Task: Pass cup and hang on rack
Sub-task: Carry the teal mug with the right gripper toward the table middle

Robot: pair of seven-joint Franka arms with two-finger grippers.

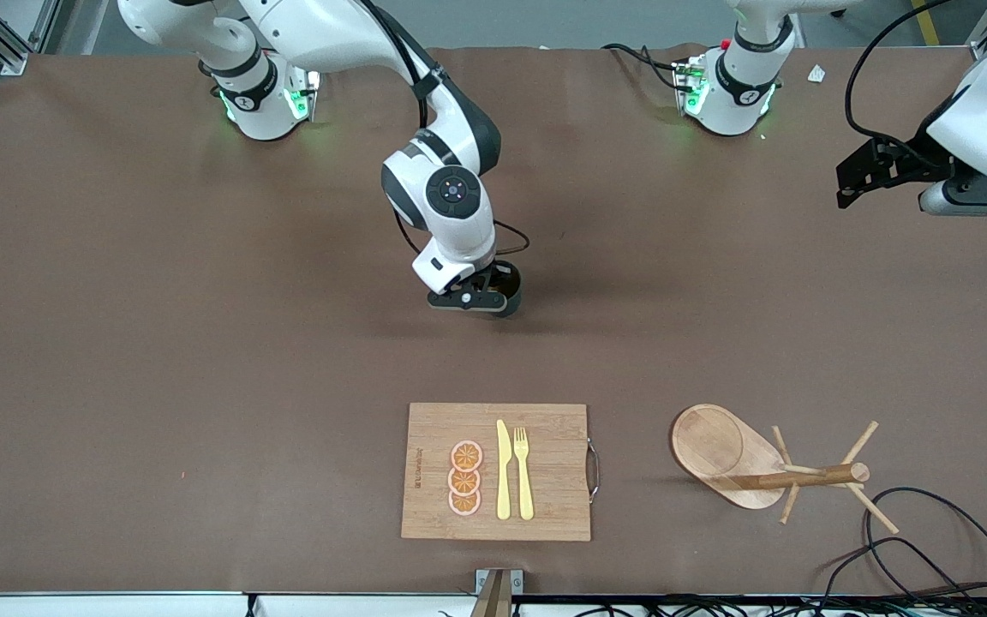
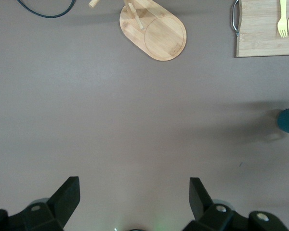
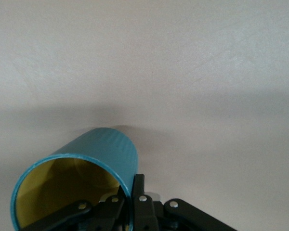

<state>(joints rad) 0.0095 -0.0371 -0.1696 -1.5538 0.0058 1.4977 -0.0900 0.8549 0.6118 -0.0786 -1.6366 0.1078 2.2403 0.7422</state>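
Over brown table (image 1: 202, 343) centre: right gripper (image 1: 493, 300) pinching ribbed teal cup (image 3: 106, 149) rim; left gripper (image 2: 135, 199) spread, waiting by its end.

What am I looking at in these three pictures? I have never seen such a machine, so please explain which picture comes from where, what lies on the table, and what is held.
These are two white robot arms at a brown table. The wide picture comes from a high camera facing them. The other two come from small cameras on each arm's wrist.

The right hand is over the middle of the table, shut on the rim of the teal cup, which has a yellow inside. The left hand waits open over its own end of the table.

Nearer the front camera lies a cutting board with a yellow knife, a fork and three orange slices. Beside it, toward the left arm's end, stands the wooden rack with thin pegs.
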